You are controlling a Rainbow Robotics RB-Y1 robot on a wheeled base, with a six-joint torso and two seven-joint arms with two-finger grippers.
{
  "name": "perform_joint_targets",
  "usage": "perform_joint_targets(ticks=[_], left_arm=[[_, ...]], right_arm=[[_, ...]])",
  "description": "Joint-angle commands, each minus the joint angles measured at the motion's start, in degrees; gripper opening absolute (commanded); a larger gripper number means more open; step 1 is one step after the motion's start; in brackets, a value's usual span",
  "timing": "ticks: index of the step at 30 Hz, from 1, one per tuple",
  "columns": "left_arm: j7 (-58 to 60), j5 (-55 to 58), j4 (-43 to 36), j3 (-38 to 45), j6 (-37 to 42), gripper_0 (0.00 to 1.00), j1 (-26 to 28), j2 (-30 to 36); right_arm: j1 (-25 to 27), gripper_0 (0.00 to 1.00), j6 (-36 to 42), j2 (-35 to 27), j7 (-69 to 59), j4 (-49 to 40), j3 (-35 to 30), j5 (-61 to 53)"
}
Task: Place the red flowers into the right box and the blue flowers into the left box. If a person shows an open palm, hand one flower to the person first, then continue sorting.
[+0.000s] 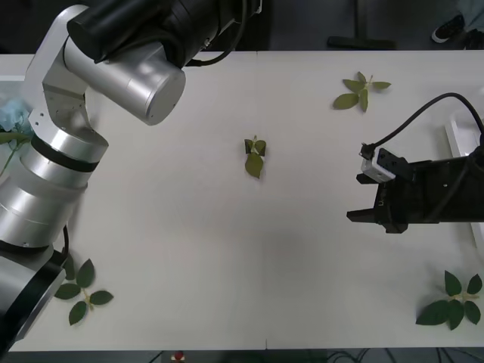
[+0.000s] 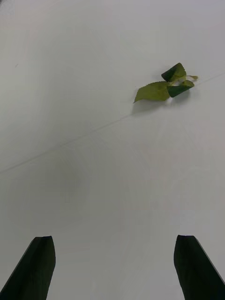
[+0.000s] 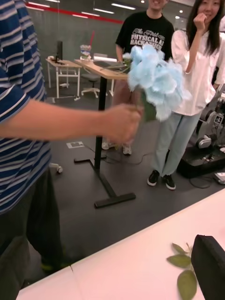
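Observation:
In the left wrist view a person's hand [image 3: 121,124], on an arm in a blue-and-white striped sleeve, is closed around the stem of a pale blue flower [image 3: 157,82], beyond the table's far edge. One black finger [image 3: 208,265] of my left gripper stands at the corner of that view with nothing against it. More blue flowers [image 1: 13,113] lie at the far left in the left box [image 1: 9,85]. My right gripper [image 1: 355,197] hovers open over bare table at the right, its fingers [image 2: 35,267] wide apart. A rim of the right box [image 1: 456,134] shows at the right edge. The red flowers are out of view.
Loose green leaf sprigs lie on the white table: one in the middle [image 1: 255,155], one at the back right [image 1: 360,91], one at the front left [image 1: 82,291], one at the front right [image 1: 454,301]. My raised left arm [image 1: 113,68] covers the table's back left.

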Motion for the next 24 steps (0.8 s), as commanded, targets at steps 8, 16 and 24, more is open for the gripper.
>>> perform_joint_targets(ticks=[8,16,24], left_arm=[[-30.2,22.7,-3.7,11.0,13.8,1.0,-1.0,0.8],[-53.2,48.8,-2.5,29.2,43.8,1.0,-0.6,0.6],[-72.7,60.3,1.2,37.2,54.5,1.0,4.2,1.9]], right_arm=[[-0.5,0.73,-0.1,-0.8,0.4,-1.2,-0.5,-0.1],[-0.5,0.73,-0.1,-0.8,0.4,-1.2,-0.5,-0.1],[-0.5,0.73,-0.1,-0.8,0.4,-1.2,-0.5,-0.1]])
